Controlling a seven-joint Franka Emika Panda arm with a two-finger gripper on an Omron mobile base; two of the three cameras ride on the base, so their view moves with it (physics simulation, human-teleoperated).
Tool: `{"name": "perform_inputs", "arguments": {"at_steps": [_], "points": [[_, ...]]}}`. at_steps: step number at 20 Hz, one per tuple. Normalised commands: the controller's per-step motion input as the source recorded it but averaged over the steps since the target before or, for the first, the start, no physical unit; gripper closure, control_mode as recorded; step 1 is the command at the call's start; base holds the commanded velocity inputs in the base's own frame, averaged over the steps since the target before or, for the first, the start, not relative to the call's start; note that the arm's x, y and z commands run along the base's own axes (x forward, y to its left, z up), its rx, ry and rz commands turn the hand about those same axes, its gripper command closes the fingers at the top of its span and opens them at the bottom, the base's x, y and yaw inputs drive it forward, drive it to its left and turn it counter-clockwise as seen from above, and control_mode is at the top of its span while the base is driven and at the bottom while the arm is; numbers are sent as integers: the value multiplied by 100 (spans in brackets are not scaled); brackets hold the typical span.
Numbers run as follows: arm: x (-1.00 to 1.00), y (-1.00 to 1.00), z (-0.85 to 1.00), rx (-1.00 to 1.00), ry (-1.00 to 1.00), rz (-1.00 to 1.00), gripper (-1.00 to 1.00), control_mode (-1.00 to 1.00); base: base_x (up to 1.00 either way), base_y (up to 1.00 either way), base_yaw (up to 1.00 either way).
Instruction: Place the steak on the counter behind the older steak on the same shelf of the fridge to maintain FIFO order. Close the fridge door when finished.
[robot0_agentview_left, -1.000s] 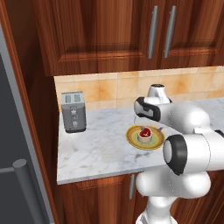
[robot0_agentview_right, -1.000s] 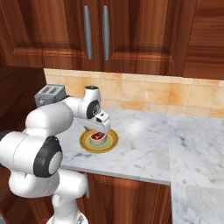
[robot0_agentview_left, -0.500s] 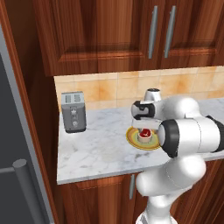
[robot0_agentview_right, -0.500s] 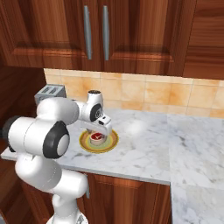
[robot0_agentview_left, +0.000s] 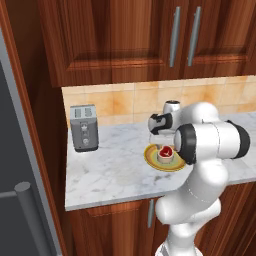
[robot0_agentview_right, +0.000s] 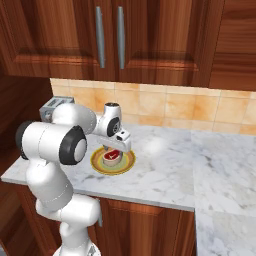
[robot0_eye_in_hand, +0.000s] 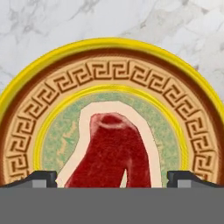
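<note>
The steak (robot0_eye_in_hand: 111, 153) is a bright red puck with a pale cream rim, lying on a yellow-rimmed patterned plate (robot0_eye_in_hand: 109, 57) on the marbled counter (robot0_agentview_left: 110, 170). My gripper (robot0_eye_in_hand: 112, 178) is open and low over the plate, one dark fingertip (robot0_eye_in_hand: 41, 177) at each side of the steak. From the base cameras, the steak (robot0_agentview_left: 166, 150) (robot0_agentview_right: 112, 154) sits right under the gripper (robot0_agentview_left: 162, 142) (robot0_agentview_right: 114, 148). The fridge (robot0_agentview_left: 15, 200) shows as a grey door edge at far left. Its shelves and the older steak are out of view.
A silver toaster (robot0_agentview_left: 83, 127) (robot0_agentview_right: 52, 105) stands at the counter's left end by the tiled backsplash. Reddish-brown wall cabinets (robot0_agentview_left: 150, 40) hang above. The counter (robot0_agentview_right: 215, 170) runs on to the right, and the fridge's bar handle (robot0_agentview_left: 30, 210) juts out at lower left.
The hand has come down closer over the plate, so the fingers now sit beside the steak. The arm's elbow has swung forward. Steak and plate have not moved.
</note>
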Motion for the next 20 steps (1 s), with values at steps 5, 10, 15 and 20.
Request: {"name": "perform_inputs", "arguments": {"at_steps": [5, 10, 15, 20], "points": [[11, -16, -15, 0, 0, 0, -100, -100, 0, 0, 0], [8, 0, -27, 0, 0, 0, -100, -100, 0, 0, 0], [-8, 2, -12, 0, -4, 0, -100, -100, 0, 0, 0], [-7, 2, 3, 0, -12, 0, -100, -100, 0, 0, 0]]}}
